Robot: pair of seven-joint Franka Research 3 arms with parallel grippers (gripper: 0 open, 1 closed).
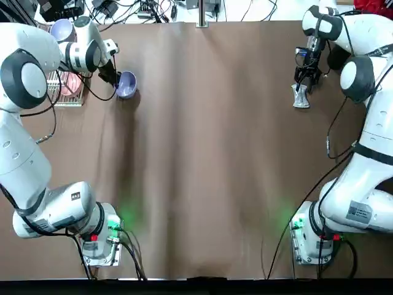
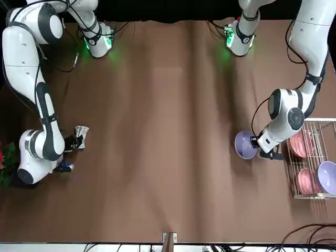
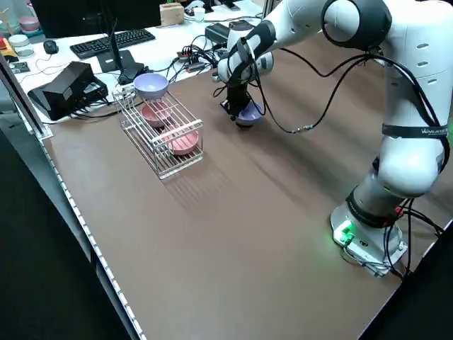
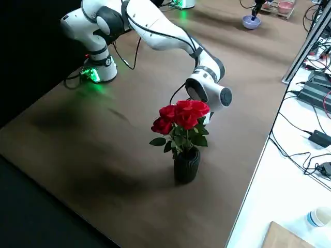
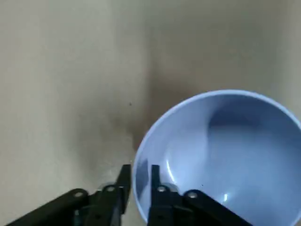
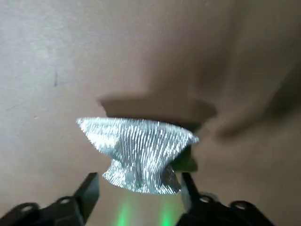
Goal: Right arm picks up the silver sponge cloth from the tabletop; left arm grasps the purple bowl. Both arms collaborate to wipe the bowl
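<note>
- Tabletop (image 1: 209, 153): its face, seen from overhead, is the clock used here, 12 being the far edge from the arm bases.
- Left arm (image 1: 24, 147): reaches to between 10 and 11 o'clock. Its gripper (image 5: 140, 181) has its fingers a little apart, one either side of the rim of the purple bowl (image 5: 225, 155); I see no firm pinch. Best to close gently and squarely on that wall, then test the hold with a small lift, since the glossy side could slip or swivel.
- Right arm (image 1: 371, 184): reaches to about 2 o'clock. Its gripper (image 6: 141, 188) is spread wide, with the silver sponge cloth (image 6: 143, 155) lying ahead and partly between the fingers; no secure hold shows. Centre on the narrow waist, keep low, and close fully, as the thin cloth will probably fold and could slide out. Leave enough hanging free to wipe with.
- Counts, large to small: two arms, two grippers; one wire rack (image 2: 315, 196) at 10 o'clock; one dark vase (image 4: 186, 166) of red roses (image 4: 184, 114); two lavender bowls, the one at the left gripper and a spare (image 2: 328, 177) at the rack; two pink bowls (image 2: 298, 144) in the rack; one cloth.
</note>
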